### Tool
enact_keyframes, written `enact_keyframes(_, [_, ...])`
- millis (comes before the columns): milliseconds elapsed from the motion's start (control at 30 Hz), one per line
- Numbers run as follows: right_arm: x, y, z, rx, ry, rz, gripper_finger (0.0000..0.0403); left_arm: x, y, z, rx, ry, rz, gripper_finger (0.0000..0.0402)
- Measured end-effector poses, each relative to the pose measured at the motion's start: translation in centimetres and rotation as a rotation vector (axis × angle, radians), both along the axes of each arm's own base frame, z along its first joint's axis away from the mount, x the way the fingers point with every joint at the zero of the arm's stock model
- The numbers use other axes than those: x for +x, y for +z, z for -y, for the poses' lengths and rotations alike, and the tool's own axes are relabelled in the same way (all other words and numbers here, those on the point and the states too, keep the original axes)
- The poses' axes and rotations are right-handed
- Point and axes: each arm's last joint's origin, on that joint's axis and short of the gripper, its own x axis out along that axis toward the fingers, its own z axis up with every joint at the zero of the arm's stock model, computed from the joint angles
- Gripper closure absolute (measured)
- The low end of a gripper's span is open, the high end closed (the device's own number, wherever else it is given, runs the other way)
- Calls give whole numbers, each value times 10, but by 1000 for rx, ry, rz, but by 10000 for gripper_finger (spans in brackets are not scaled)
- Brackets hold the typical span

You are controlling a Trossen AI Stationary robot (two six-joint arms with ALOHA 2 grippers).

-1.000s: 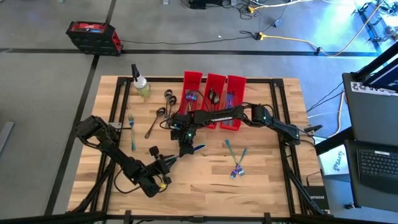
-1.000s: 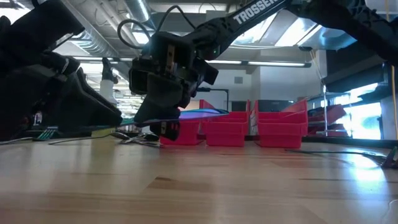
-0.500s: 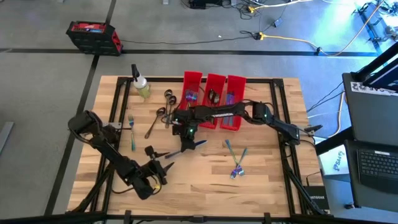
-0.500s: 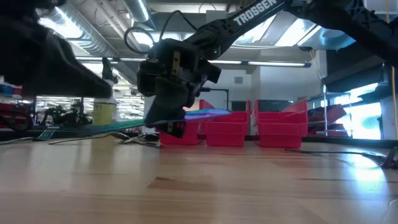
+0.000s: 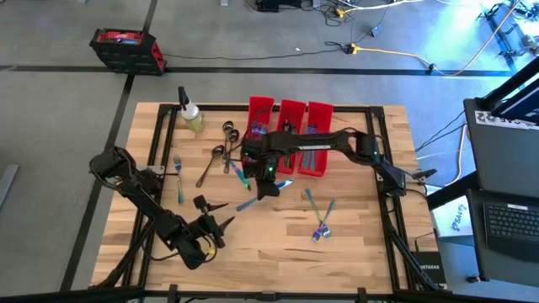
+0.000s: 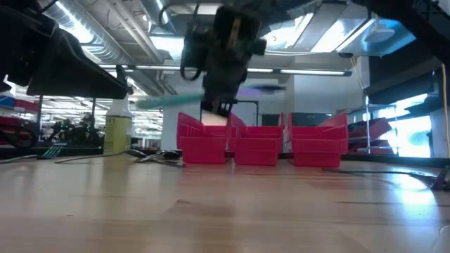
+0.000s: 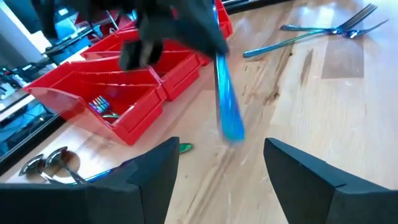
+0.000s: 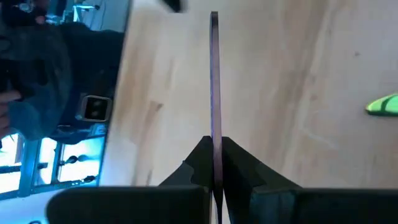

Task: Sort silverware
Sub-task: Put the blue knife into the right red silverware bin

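Landmark is your red bins (image 5: pixel 290 135). Left gripper (image 5: pixel 221 220) sits well off from them, toward the table's (image 5: pixel 362 244) near left part — fingers spread wide, nothing between them. Left of the bins you've got a fork (image 5: pixel 178 177), dark spoons (image 5: pixel 221 145) and a spray bottle (image 5: pixel 190 114) lying apart on the wood. Right gripper (image 5: pixel 268 178) hangs just in front of the leftmost bin, raised off the table, fingers clamped on a blue knife (image 5: pixel 254 196) — the blade sticks out level past the fingertips. More silverware is already inside the bins (image 7: pixel 99 106). Right of that, in front of the bins, forks (image 5: pixel 320 215) lie loose on the table.
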Motion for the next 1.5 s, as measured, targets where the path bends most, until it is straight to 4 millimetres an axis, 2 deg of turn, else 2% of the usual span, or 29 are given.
enact_keyframes(167, [-21,38,1,-19,47,38,403,0,-2,-6,15,21,-19,180])
enact_keyframes(267, [-34,55,8,-49,58,49,402,1,-2,-6,5,29,-12,180])
enact_keyframes(467, [-67,93,42,-101,10,80,400,0,-2,-6,1,31,-6,180])
enact_keyframes(567, [-84,104,57,-121,7,88,399,1,-2,-7,12,32,-8,180])
enact_keyframes(767, [-112,117,78,-302,55,58,398,2,0,-9,73,38,-23,180])
enact_keyframes(867, [-126,123,84,-374,66,-3,398,6,1,-15,135,37,-88,180])
enact_keyframes(1033, [-129,122,85,-410,96,-21,398,7,-2,-30,222,68,-190,180])
enact_keyframes(1233, [-133,121,86,-524,276,9,398,-9,-1,-46,124,138,-91,180])
enact_keyframes(1367, [-135,123,86,-566,353,52,398,-7,-1,-54,116,172,-81,180])
enact_keyframes(1500, [-136,122,89,-665,387,1,398,0,-1,-67,117,238,-80,180])
